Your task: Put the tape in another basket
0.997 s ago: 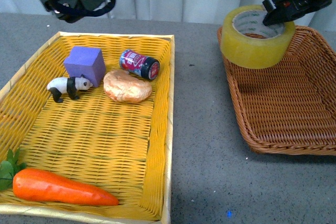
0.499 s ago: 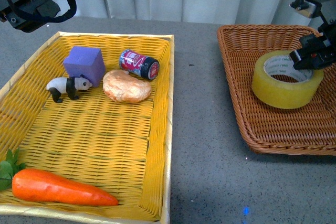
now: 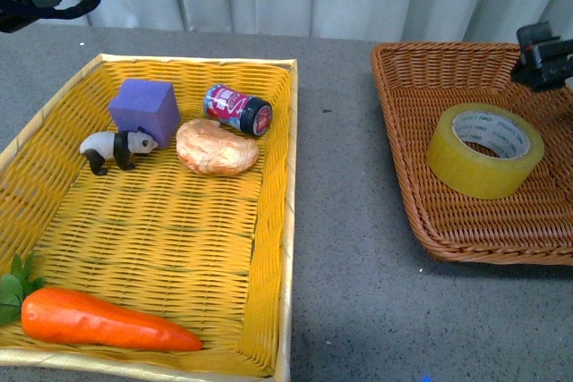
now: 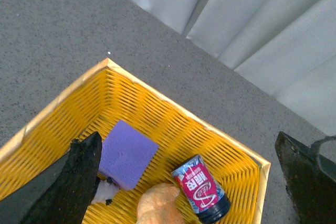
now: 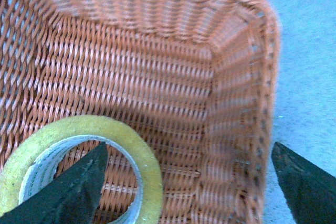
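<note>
2 pincers gape empty; the right pincer [image 5: 186, 187] spreads above the tape [image 3: 485, 149], lying flat inside the basket [image 3: 405, 87], so placement appears complete; the left pincer [image 4: 184, 182] idles apart.

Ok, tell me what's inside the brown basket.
Only the tape lies in the brown basket, flat, hole upward. The weave beneath its ring is covered, and the basket's right end is out of frame.
</note>
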